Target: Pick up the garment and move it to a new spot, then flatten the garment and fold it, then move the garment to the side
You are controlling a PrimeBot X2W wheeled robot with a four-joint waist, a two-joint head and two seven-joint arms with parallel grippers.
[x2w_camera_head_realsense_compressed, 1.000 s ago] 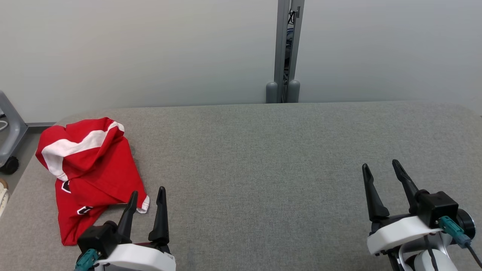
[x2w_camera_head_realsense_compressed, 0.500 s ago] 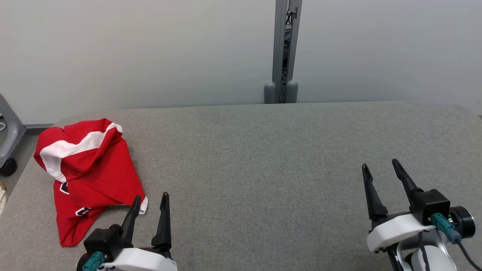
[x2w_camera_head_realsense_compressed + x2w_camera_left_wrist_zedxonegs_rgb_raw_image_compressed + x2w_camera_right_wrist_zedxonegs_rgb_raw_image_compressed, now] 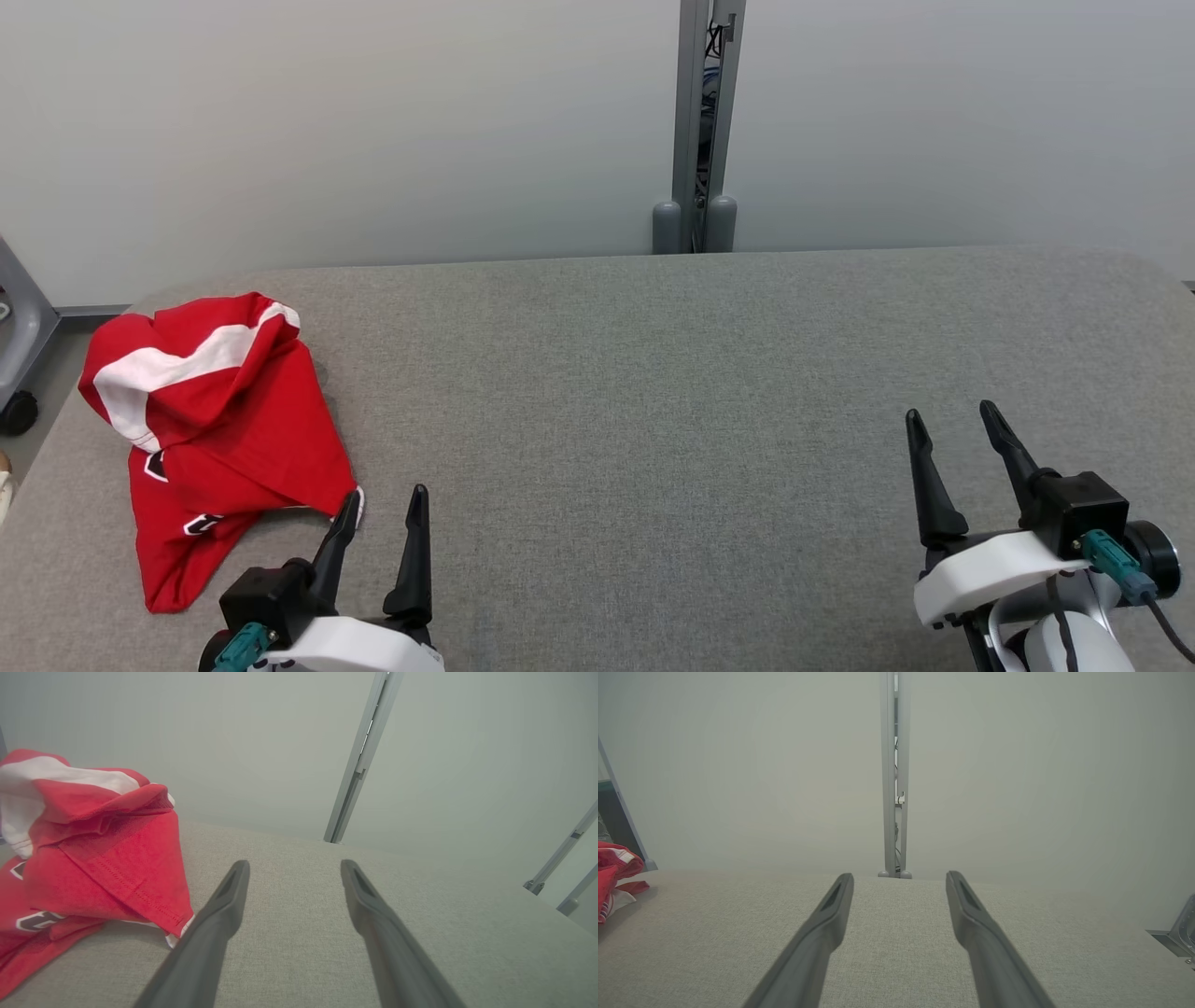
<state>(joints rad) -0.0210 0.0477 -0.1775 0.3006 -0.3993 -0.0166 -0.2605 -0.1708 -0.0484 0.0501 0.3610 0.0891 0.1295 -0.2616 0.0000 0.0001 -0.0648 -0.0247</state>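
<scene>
The crumpled red-and-white jersey garment [image 3: 215, 439] lies at the left of the grey fabric bench [image 3: 653, 420], just beside your left tool [image 3: 386, 495]. That and the right tool [image 3: 949, 413] are spread apart, empty. Expect it soft, light and floppy, so pinch the near hemmed corner.

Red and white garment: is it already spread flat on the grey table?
No, the red and white fabric garment lies bunched in folds at the left end of the grey cloth-covered table.
</scene>
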